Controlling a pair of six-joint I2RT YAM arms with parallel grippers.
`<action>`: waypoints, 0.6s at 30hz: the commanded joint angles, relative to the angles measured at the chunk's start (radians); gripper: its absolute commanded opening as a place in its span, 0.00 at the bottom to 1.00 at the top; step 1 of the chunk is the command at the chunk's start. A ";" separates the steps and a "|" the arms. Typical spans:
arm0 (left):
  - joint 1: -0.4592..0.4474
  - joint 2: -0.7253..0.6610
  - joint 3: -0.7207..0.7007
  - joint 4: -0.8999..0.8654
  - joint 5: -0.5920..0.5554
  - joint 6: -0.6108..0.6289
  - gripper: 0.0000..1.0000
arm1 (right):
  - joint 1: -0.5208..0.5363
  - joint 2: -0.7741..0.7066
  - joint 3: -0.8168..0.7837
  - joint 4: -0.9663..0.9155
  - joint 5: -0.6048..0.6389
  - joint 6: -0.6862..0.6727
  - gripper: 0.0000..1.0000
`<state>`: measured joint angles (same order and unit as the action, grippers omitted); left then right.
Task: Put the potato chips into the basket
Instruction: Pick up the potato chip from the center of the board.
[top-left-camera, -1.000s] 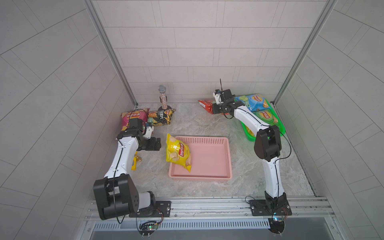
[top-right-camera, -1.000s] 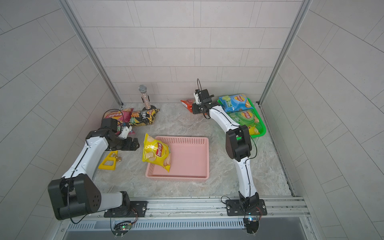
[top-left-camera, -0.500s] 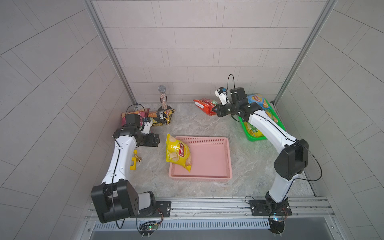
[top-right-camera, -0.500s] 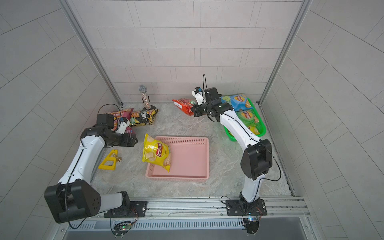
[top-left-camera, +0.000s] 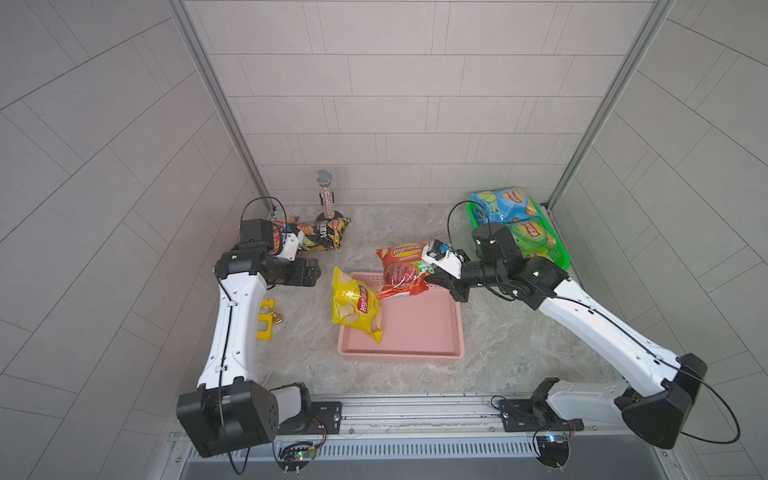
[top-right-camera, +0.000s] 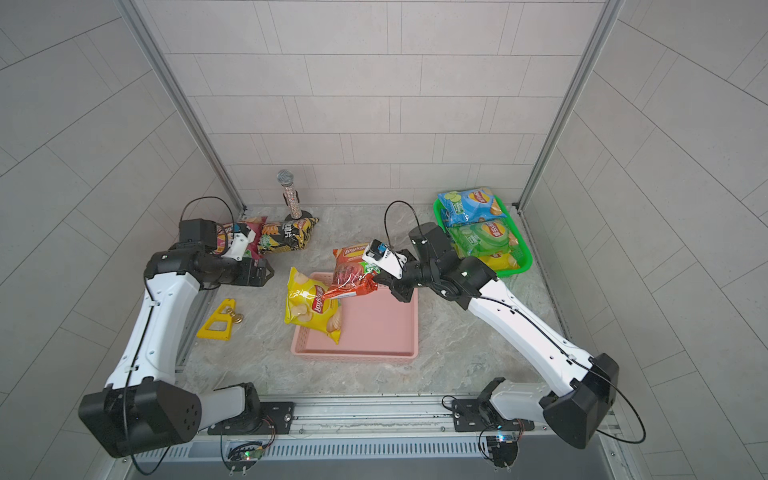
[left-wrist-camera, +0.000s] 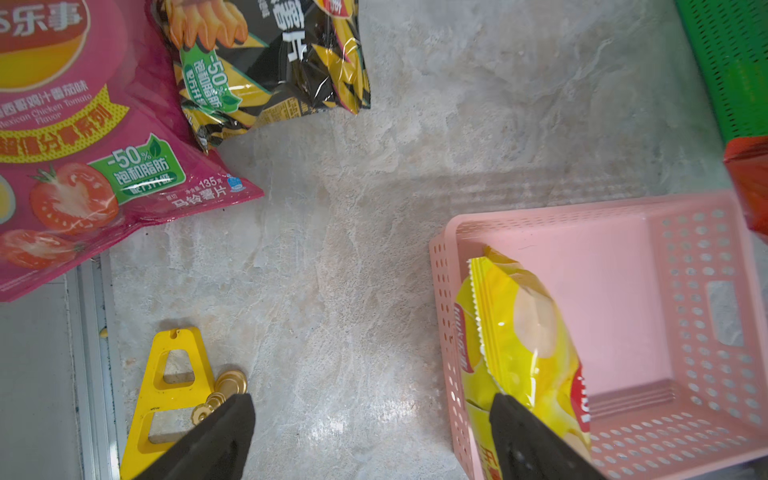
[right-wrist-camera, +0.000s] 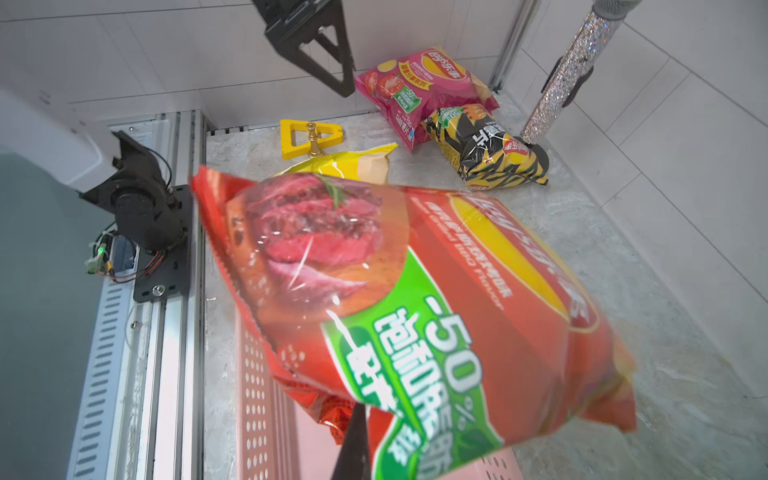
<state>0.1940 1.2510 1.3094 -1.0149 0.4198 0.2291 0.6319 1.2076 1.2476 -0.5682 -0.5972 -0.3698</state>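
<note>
A pink basket (top-left-camera: 415, 336) (top-right-camera: 374, 328) lies mid-table, and a yellow chips bag (top-left-camera: 355, 305) (left-wrist-camera: 523, 345) leans on its left rim. My right gripper (top-left-camera: 432, 276) (right-wrist-camera: 365, 419) is shut on a red chips bag (top-left-camera: 401, 270) (right-wrist-camera: 415, 299), which hangs over the basket's far edge. My left gripper (top-left-camera: 309, 274) (left-wrist-camera: 370, 401) is open and holds nothing, above bare table between the basket and a magenta bag (left-wrist-camera: 75, 145). A black bag (top-left-camera: 326, 237) lies beside the magenta one. Blue (top-left-camera: 503, 203) and green (top-left-camera: 532, 239) bags lie at the back right.
The blue and green bags rest in a green tray (top-left-camera: 561, 257) by the right wall, with a yellow bag (top-right-camera: 498, 261) under them. A glittery microphone (top-left-camera: 325, 195) stands at the back. A yellow triangular piece (top-left-camera: 266, 322) with a gold pawn lies at the left.
The right arm has swung the red bag from the back, near the green tray, forward over the pink basket's far edge. The left arm shifted slightly and stays open.
</note>
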 joint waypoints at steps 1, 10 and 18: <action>0.002 -0.002 0.079 -0.089 0.087 0.013 0.96 | 0.003 -0.078 -0.059 0.094 -0.090 -0.165 0.00; -0.056 0.036 0.244 -0.242 0.260 0.021 0.95 | 0.005 -0.165 -0.153 0.212 -0.215 -0.175 0.00; -0.136 0.107 0.274 -0.262 0.418 -0.046 0.94 | 0.005 -0.184 -0.143 0.206 -0.307 -0.157 0.00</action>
<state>0.0750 1.3396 1.5646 -1.2362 0.7322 0.2123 0.6331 1.0512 1.0878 -0.4026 -0.8333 -0.5243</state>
